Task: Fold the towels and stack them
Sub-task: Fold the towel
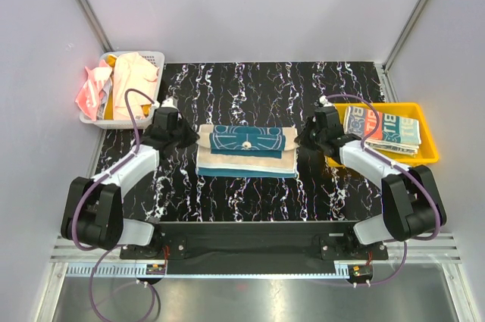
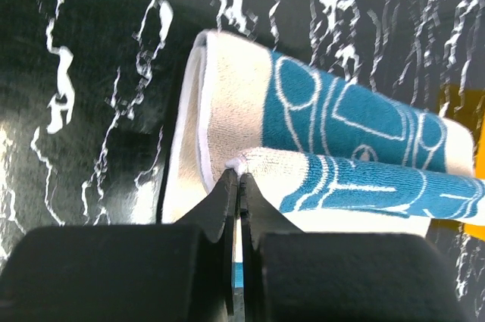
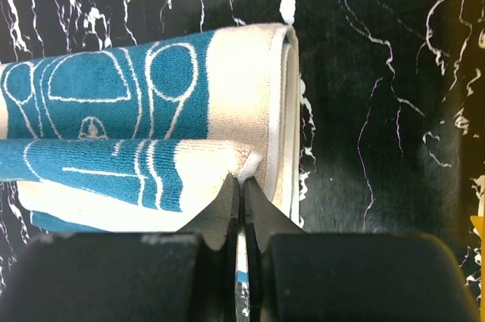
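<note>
- The teal-and-cream towel [image 1: 246, 151] is lying at the middle of the black marbled desk [image 1: 250, 87]. It is partly folded, with a teal flap doubling over the cream layer beneath.
- The left arm [image 1: 132, 167] is reaching in at the towel's 9 o'clock end. The left jaws are pinching tight on the cream corner of that top flap, and the left wrist view is showing no gap between them.
- The right arm [image 1: 367, 159] is mirroring it at the 3 o'clock end. The right jaws are clamping flat together on the opposite cream corner.
- Up at the desk's 10 o'clock, the white mesh basket [image 1: 144, 54] is holding a crumpled pale peach towel [image 1: 136, 76], with a coral pink towel [image 1: 91, 95] spilling over its left side.
- Out at 3 o'clock, the yellow tray [image 1: 413, 107] is carrying folded towels patterned in orange-red and teal with cream, just beside the right arm.
</note>
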You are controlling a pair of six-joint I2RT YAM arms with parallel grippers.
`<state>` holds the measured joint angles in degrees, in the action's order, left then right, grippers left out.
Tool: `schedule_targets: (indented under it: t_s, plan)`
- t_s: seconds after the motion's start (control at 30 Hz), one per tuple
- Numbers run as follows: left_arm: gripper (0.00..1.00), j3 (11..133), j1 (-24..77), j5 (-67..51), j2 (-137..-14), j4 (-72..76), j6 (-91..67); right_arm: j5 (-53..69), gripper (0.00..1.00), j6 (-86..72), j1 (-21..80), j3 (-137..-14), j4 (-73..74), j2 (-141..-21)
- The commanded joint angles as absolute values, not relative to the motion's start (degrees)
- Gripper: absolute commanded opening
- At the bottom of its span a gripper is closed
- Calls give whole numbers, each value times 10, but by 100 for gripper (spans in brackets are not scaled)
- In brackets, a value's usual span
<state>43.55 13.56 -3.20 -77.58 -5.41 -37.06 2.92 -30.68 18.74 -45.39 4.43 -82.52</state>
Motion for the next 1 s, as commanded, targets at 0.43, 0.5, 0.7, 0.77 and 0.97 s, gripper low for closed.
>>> schedule_targets:
  t_s: [0.43,0.5,0.7,0.77,0.97]
  plan:
    - [0,373,134,-33,-744,-25,-359,50,0,-313,192,-402,26,-798]
    - [0,381,135,-35,-741,-31,-357,50,0,-313,191,-403,28,-790]
    - [0,384,134,-33,-723,-48,-353,55,0,-314,191,-396,36,-766]
    - [0,381,135,-31,-716,-52,-354,56,0,-315,191,-396,40,-762]
    - [0,372,135,-26,-701,-57,-354,62,1,-316,192,-385,36,-753]
